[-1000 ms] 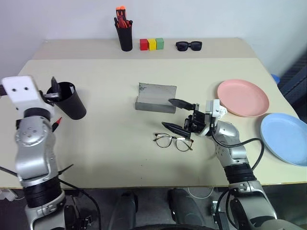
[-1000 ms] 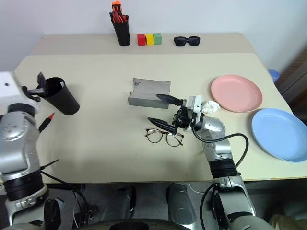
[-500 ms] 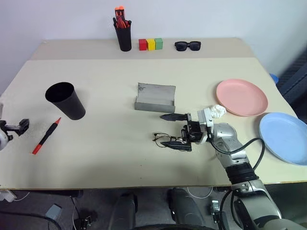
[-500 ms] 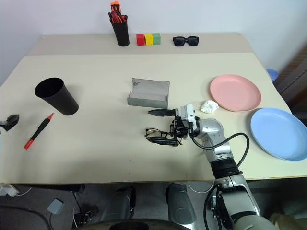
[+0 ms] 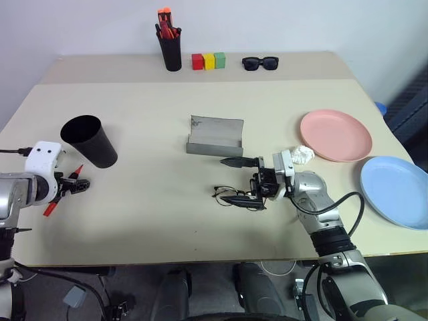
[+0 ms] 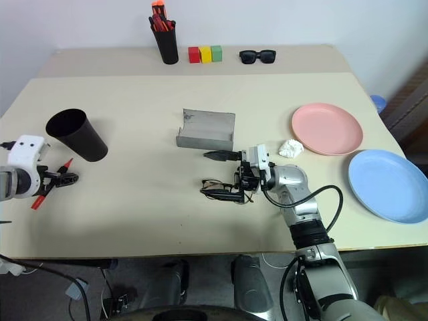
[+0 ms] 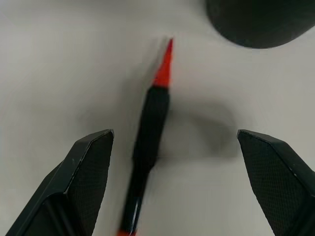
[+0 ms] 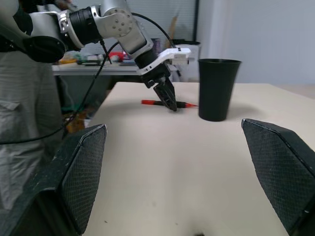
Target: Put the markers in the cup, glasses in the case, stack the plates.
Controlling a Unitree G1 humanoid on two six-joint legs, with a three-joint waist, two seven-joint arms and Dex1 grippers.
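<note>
Table (image 5: pixel 160 180): a beige top on which all the task items are laid out.
Plates: the light blue plate (image 5: pixel 396 192) and the salmon pink plate (image 5: pixel 336 136) are seen side by side at the right edge, not yet stacked.
Cup: the black tapered cup (image 5: pixel 89 140) is stood upright at the left, mouth open, just beyond the marker.
Case: the grey glasses case (image 5: pixel 215 136) is left open at mid-table, empty as far as can be seen.
Glasses: the wire-framed eyeglasses (image 6: pixel 219 189) are lying in front of the case, at the right gripper (image 5: pixel 237 180), whose fingers are spread wide well above them with nothing gripped.
Marker: the black marker with red cap (image 7: pixel 150 130) is lying flat beside the cup.
Left gripper (image 7: pixel 179 187): fingers are held apart either side of the marker, nothing clamped.
Step judged: the marker is best centred between the fingers and pinched mid-barrel before lifting.
</note>
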